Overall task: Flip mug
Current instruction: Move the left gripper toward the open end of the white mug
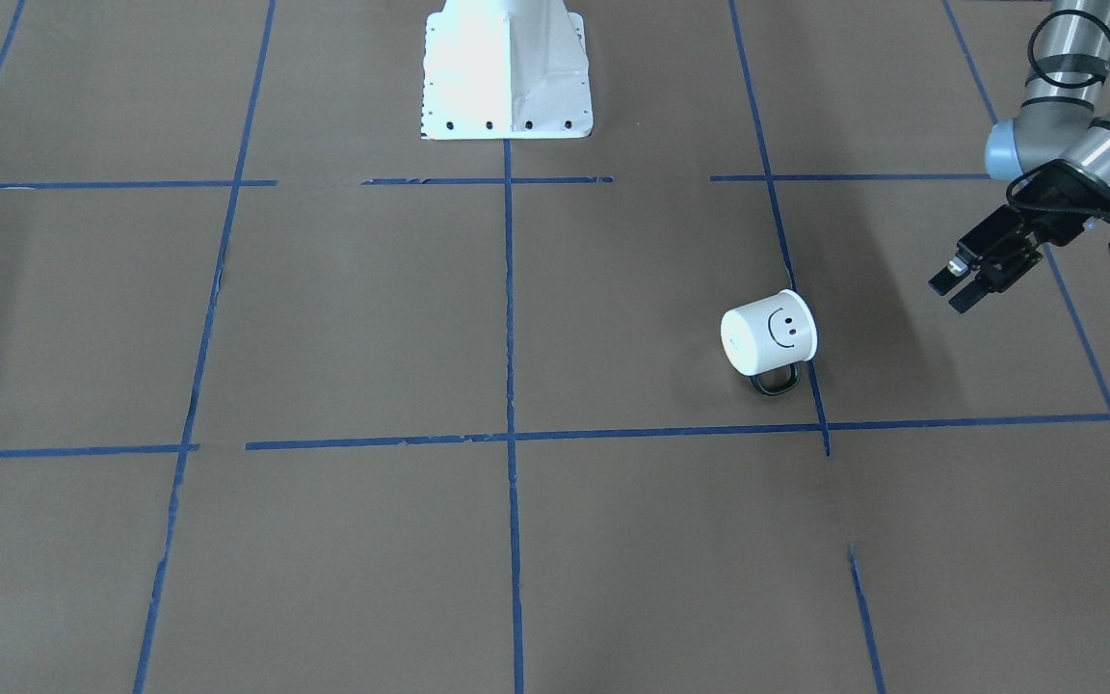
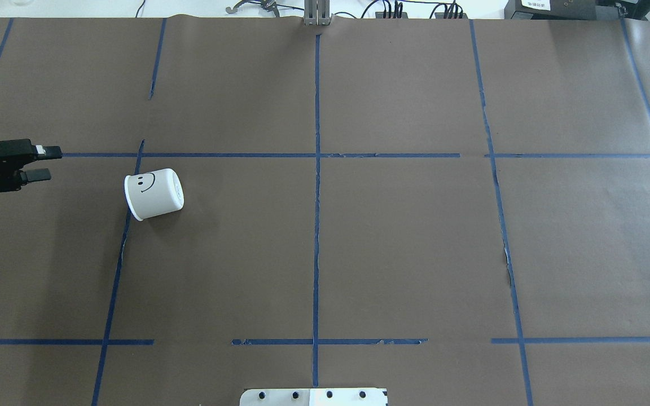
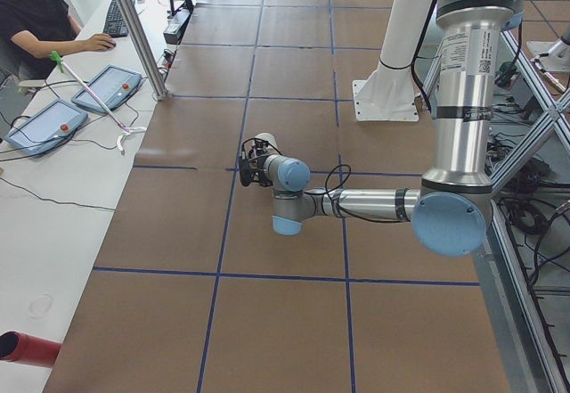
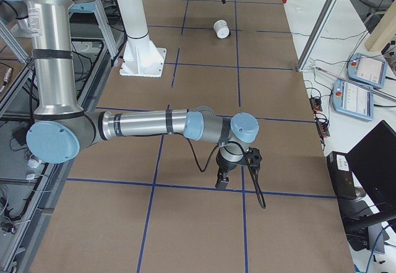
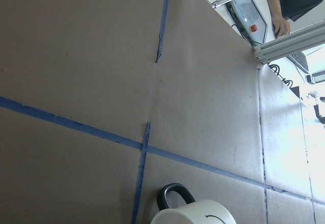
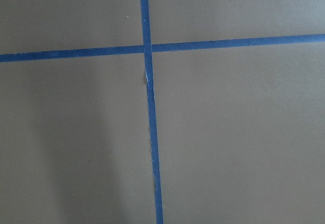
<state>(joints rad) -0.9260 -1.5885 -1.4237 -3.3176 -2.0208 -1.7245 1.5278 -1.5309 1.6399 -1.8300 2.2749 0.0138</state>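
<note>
The white mug (image 1: 769,333) with a black smiley face lies on its side on the brown table, face up. Its mouth points toward my left gripper and its dark handle (image 1: 773,382) points away from the robot. It also shows in the overhead view (image 2: 154,193), the right side view (image 4: 221,28), and at the bottom of the left wrist view (image 5: 195,215). My left gripper (image 1: 955,289) (image 2: 43,163) is open and empty, hovering apart from the mug on its mouth side. My right gripper (image 4: 221,182) shows only in the right side view, low over the table far from the mug; I cannot tell whether it is open or closed.
The white robot base mount (image 1: 507,67) (image 2: 313,396) stands at the robot's edge of the table. Blue tape lines (image 6: 147,82) grid the brown paper. An operator (image 3: 36,19) sits at a side bench with teach pendants (image 3: 107,88).
</note>
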